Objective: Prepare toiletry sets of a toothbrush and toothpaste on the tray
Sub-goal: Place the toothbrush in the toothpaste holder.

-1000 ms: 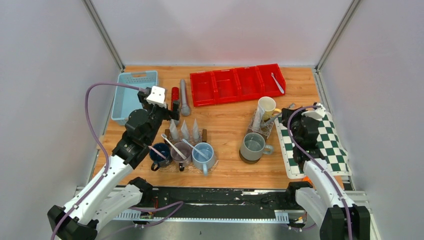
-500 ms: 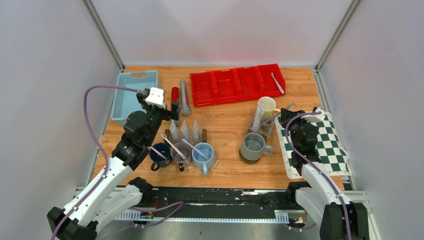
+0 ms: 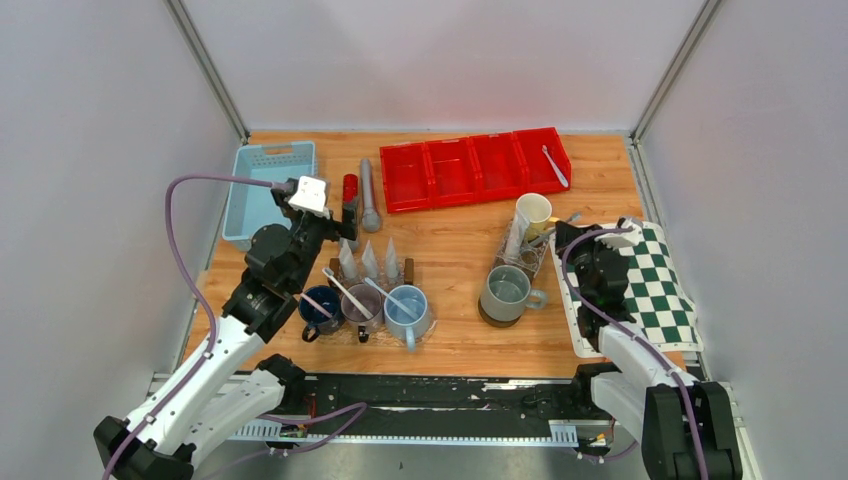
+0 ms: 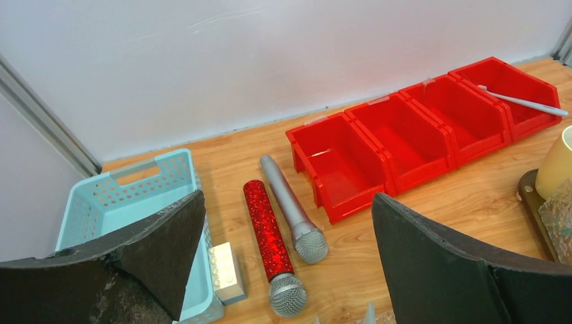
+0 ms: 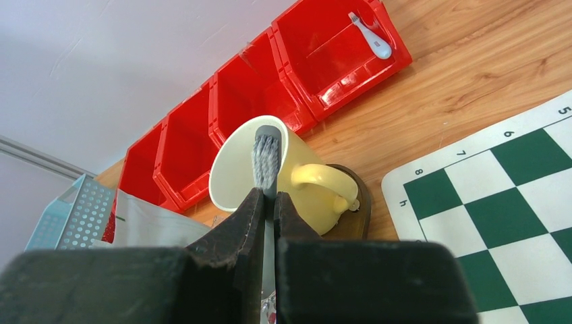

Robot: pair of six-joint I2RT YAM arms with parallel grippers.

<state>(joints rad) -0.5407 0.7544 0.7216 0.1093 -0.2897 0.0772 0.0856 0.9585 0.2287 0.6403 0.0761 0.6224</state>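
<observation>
My right jaws are pinched shut on a toothbrush (image 5: 265, 156) — its bristled head stands up just past the tips, and the handle is hidden between them. Right behind it is the cream mug (image 5: 229, 177), with the chequered mat (image 5: 512, 202) off to one side and the red tray (image 5: 317, 71) beyond it on the worktop. One other toothbrush (image 5: 369, 35) lies in the tray's end compartment; the other three compartments look bare. My left jaws stand wide apart with nothing between them, hanging by the two microphones, beyond the toothpaste (image 3: 369, 261) tubes, which stand upright in a row behind three mugs (image 3: 412, 325).

I take this to be the placing — brush in grip, already by the cream mug. The next move calls for letting go of the brush here by the cream mug, while my left jaws stay open and still.
</observation>
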